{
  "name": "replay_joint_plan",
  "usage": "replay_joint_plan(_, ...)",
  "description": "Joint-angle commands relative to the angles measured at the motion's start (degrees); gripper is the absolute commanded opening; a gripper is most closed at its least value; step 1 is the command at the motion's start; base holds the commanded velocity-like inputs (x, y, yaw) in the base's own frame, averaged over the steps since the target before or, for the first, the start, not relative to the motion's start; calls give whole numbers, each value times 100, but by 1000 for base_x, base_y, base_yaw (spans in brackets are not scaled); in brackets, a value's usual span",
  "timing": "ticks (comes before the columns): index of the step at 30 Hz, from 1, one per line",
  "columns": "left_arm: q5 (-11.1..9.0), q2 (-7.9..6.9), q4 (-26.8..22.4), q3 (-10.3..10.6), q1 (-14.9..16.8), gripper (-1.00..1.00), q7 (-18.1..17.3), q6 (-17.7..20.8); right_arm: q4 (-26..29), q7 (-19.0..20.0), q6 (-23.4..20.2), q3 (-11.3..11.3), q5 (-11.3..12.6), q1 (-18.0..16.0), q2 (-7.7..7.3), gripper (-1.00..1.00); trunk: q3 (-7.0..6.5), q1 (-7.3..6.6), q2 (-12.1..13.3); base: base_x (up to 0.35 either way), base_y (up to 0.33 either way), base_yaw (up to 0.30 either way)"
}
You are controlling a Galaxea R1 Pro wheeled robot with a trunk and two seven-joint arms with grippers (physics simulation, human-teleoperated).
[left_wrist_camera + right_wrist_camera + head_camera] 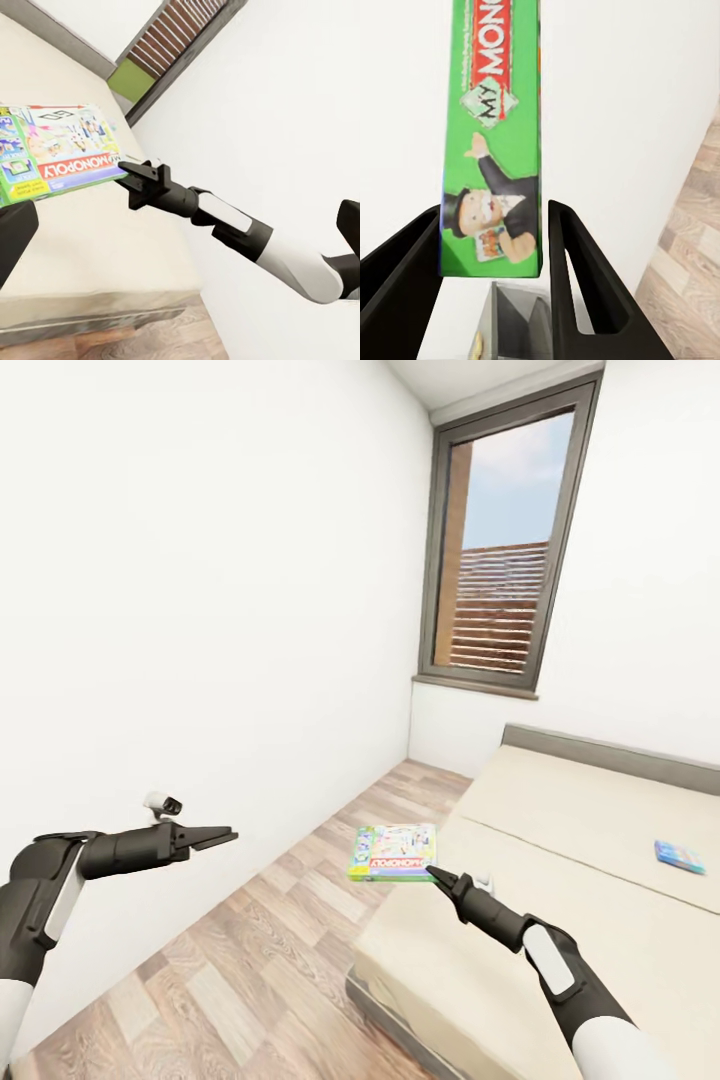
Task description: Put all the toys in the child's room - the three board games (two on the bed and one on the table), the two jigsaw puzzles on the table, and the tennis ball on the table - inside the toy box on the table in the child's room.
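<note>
My right gripper (432, 871) is shut on the near edge of a green, red and white board game (393, 852) and holds it roughly flat just above the near corner of the bed (560, 830). The left wrist view shows this box (60, 154) with the right gripper (124, 171) clamped on its edge. In the right wrist view the box's green side (495, 150) sits between the two black fingers (577, 277). A smaller blue board game (680, 856) lies on the mattress at the far right. My left gripper (225, 837) hangs open over the floor, well left of the box.
A white wall runs along the left, close to my left arm. A strip of wood-plank floor (260, 950) lies between wall and bed. A tall grey-framed window (505, 550) stands in the far corner. The grey headboard (610, 752) lines the bed's far side.
</note>
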State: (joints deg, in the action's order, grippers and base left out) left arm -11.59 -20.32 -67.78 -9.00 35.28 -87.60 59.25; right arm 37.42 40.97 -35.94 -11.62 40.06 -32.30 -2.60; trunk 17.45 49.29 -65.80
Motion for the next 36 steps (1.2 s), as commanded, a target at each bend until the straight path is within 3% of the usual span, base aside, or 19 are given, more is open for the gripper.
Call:
replay_joint_plan(1, 2, -6, 4, -3, 5, 100, -24, 61, 2, -2, -46, -15, 37, -4, -1, -100, -11, -22, 37, 0, 0, 288)
replay_joint_plan(6, 23, 21, 18, 14, 5, 100, 4, 52, 2, -36, -29, -11, 29, -5, -12, -100, -101, -132, 237, 0, 0, 288)
replay_joint_plan(16, 30, 17, 19, 26, 5, 100, 21, 52, 2, 41, -44, -14, 37, -9, -245, -100, -281, -352, 639, 0, 0, 288)
replay_joint_plan(36, 34, 19, 19, 15, 5, 100, 23, 58, 2, 42, -32, -16, 36, -14, -294, -100, -640, -791, 1441, 0, 0, 289)
